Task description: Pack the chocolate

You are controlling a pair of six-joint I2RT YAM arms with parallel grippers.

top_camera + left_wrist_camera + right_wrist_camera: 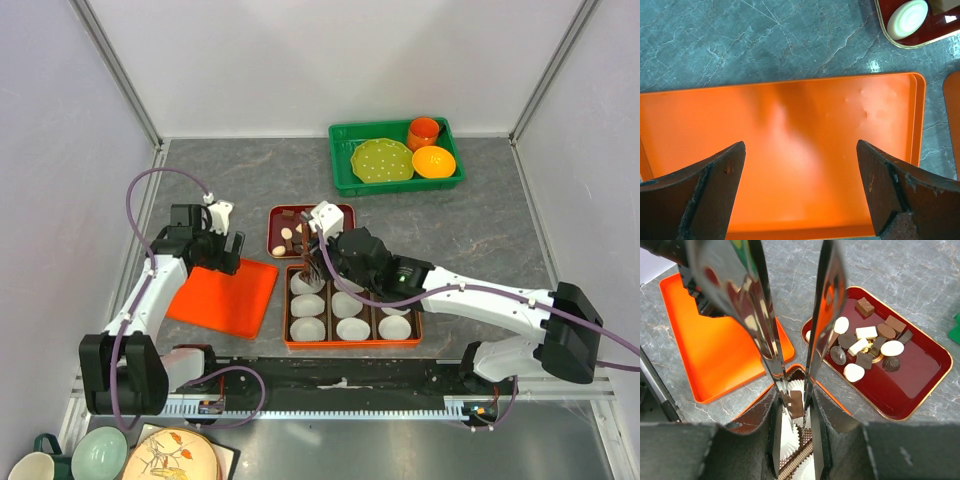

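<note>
Steel tongs in half-closed right fingers

Loose chocolate: dark brown blocks, cream-white ovals and bars, lying clustered toward one end of a dark red tray.
Held piece: one brown rectangle, pinched between the tips of the tongs, just over a white paper cup.

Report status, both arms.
Left gripper open over orange lid. Right gripper shut on tongs, brown chocolate pinched at tips above a paper cup. Nothing blocking the cup.
</note>
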